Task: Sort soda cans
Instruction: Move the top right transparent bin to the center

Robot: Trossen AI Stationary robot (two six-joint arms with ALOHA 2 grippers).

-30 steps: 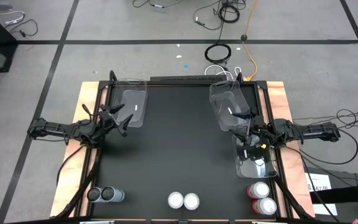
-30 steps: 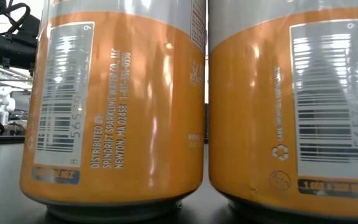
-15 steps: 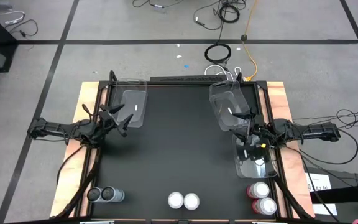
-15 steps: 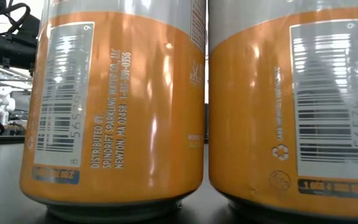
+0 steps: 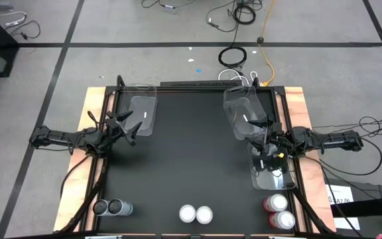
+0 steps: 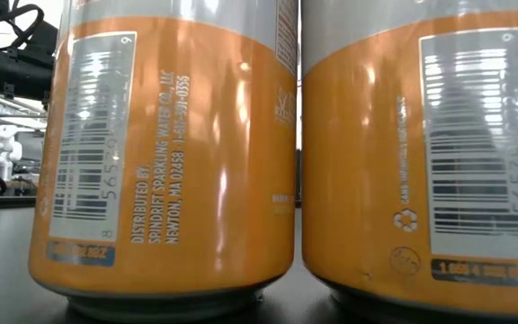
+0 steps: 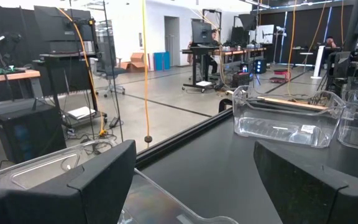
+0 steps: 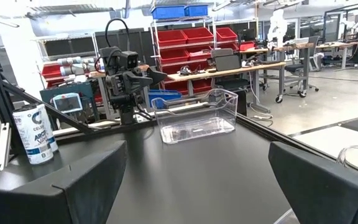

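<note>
Six soda cans stand upright on their bases along the table's near edge. In the high view the dark grey pair point(image 5: 111, 208) is near-left, the silver-topped orange pair point(image 5: 195, 214) in the middle, and the red pair point(image 5: 280, 211) near-right. The low view is filled by the two orange cans point(image 6: 165, 153), side by side. My left gripper point(image 5: 128, 126) point(image 7: 194, 180) hovers open at the table's left side, beside a clear bin point(image 5: 142, 114). My right gripper point(image 5: 264, 143) point(image 8: 197, 180) hovers open at the right side, between two clear bins. Both are far from the cans.
Three clear plastic bins sit on the black table: one far-left, one far-right point(image 5: 243, 111), one on the right point(image 5: 271, 171) just beyond the red cans. The right wrist view shows the left bin point(image 8: 196, 118), the left arm point(image 8: 126, 71) and the dark-topped cans point(image 8: 35, 134). Bare tabletop lies in the middle point(image 5: 191, 153).
</note>
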